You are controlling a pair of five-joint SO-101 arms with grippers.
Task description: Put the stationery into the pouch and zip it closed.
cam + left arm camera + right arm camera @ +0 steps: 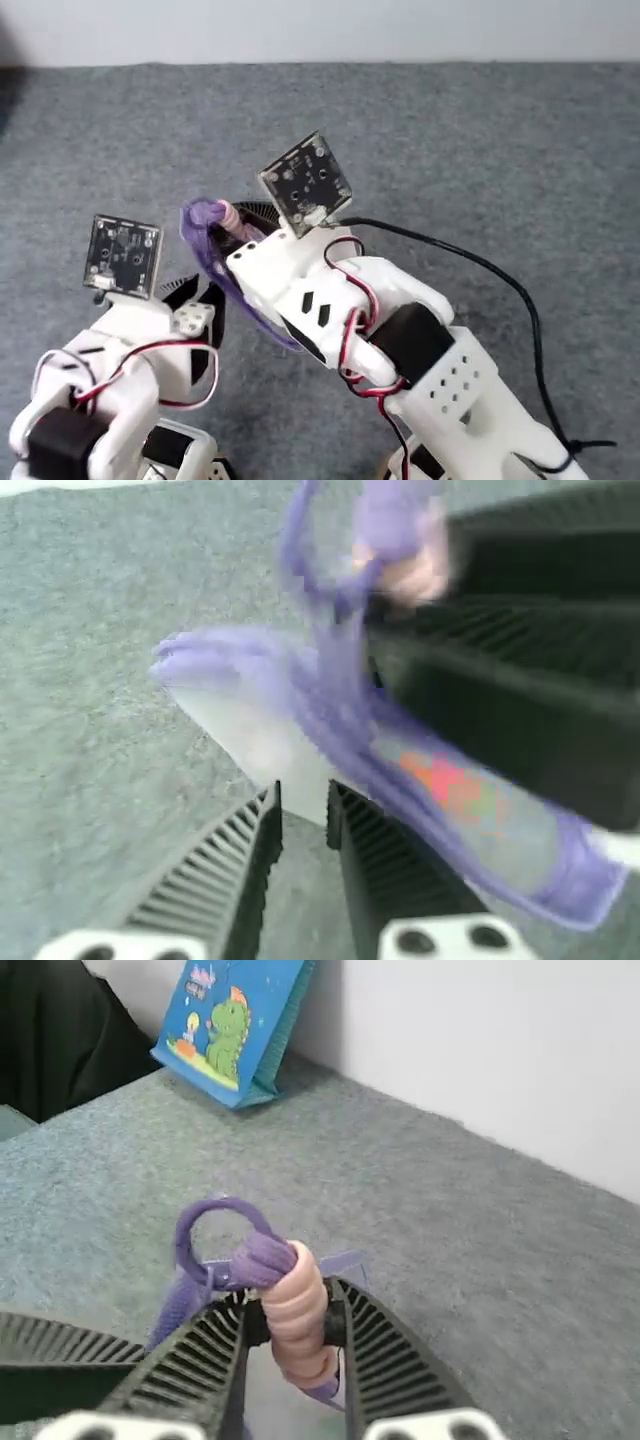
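Item: pouch [203,228], clear panels with purple trim, held up off the grey table [450,1220] between the two arms, its purple edge running down beside the right arm in the high view. Contents: a coloured patch shows through the panel in the left wrist view; whether it is stationery or print cannot be told, and no loose stationery lies on the visible table. Zip pull: pink ribbed charm [300,1322] on a purple loop [183,1240]. Right hand [288,1292]: clamped on the charm, jaws pressed to either side of it. Left hand [303,792]: jaws nearly together, tips empty, close to the lower edge of the pouch. Background: blue paper bag [235,1020] with a dinosaur picture, leaning on the wall. Step in hand, by judgement: the zipping. Next move calls for opening the left hand while the right hand keeps hold of the charm.
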